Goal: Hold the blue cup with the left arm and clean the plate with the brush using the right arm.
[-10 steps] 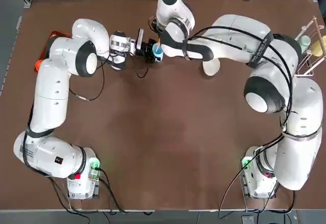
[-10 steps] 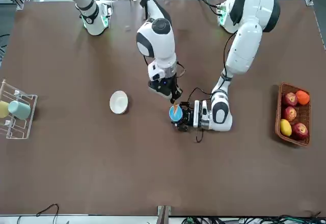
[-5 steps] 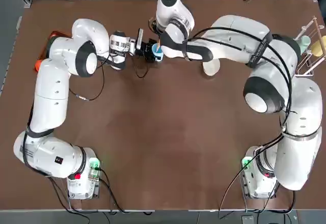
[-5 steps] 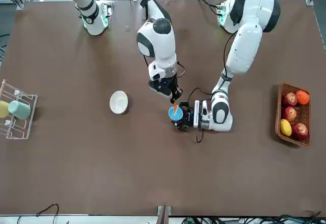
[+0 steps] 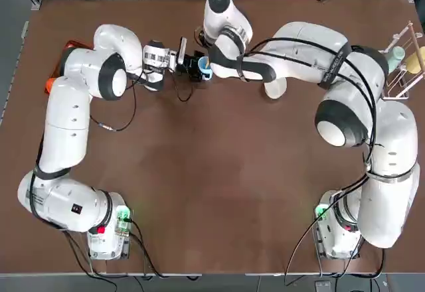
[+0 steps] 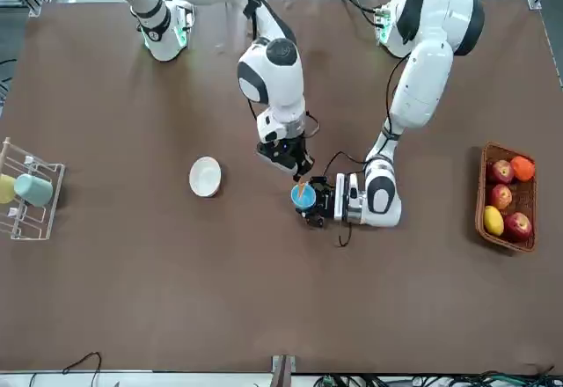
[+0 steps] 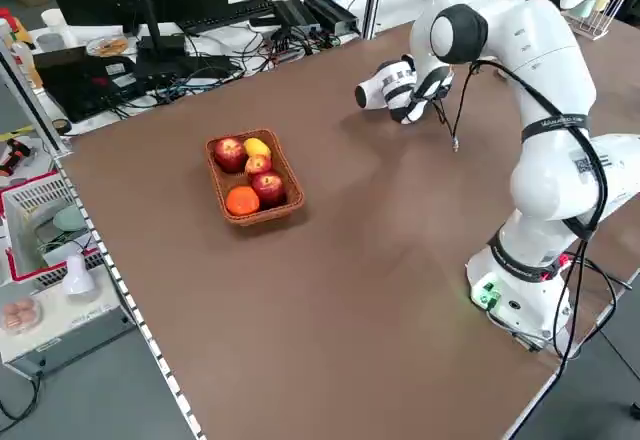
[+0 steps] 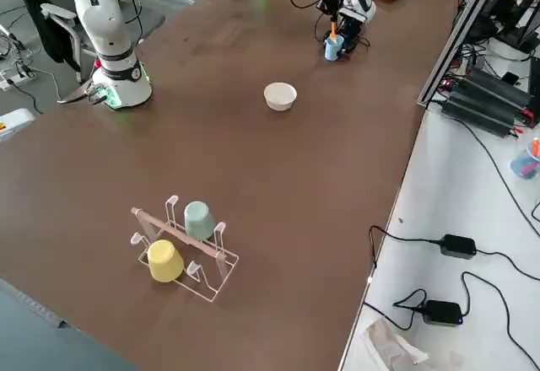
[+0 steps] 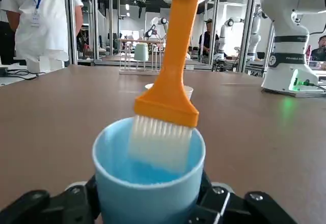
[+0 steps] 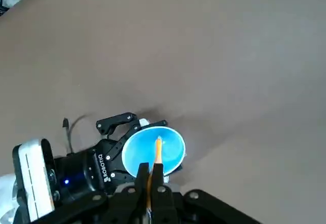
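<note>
The left gripper (image 6: 318, 200) clamps the blue cup (image 6: 303, 196) on the counter (image 6: 281, 299), while the right gripper (image 6: 299, 171), closed on the brush (image 9: 173, 61), holds its bristles inside. Next, likely, comes lifting the brush across to the plate (image 6: 205, 177).

Reading "ROBOTIQ" in white capitals on the black body of the left gripper (image 10: 133, 158), printed sideways, at about nine o'clock from the blue cup (image 10: 154, 150) in the right wrist view. Spotting "FRANKA" plus a further word too small to read on the white base of a distant robot arm (image 9: 289, 58), toward two o'clock in the left wrist view. Nothing else legible anywhere: small dark badge on the left arm's base (image 5: 76, 208) too tiny to read.
</note>
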Available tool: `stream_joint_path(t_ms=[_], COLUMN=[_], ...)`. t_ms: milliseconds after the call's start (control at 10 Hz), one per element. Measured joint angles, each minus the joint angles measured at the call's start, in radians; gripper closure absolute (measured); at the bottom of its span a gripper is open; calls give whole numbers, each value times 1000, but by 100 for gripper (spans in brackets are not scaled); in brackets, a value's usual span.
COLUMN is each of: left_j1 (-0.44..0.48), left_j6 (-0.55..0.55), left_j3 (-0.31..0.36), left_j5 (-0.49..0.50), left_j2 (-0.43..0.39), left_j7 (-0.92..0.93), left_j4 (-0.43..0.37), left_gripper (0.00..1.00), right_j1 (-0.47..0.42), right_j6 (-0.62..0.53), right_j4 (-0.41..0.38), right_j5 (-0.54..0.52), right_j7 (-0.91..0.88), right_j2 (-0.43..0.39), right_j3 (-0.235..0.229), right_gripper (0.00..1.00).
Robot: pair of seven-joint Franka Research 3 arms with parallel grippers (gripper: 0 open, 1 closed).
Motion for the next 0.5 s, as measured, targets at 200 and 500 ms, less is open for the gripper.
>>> stream_joint_path(t_ms=[200, 500], left_j1=[0, 0], left_j6=[0, 0], left_j3=[0, 0], left_j5=[0, 0], left_j2=[0, 0], left_j7=[0, 0], left_j4=[0, 0], left_gripper=[33, 33], right_j1=[0, -1], right_j6=[0, 1], right_j4=[-1, -2], right_j5=[-5, -18], right_j7=[1, 5], right_j2=[3, 18], right_j3=[-1, -5], right_gripper=[95, 95])
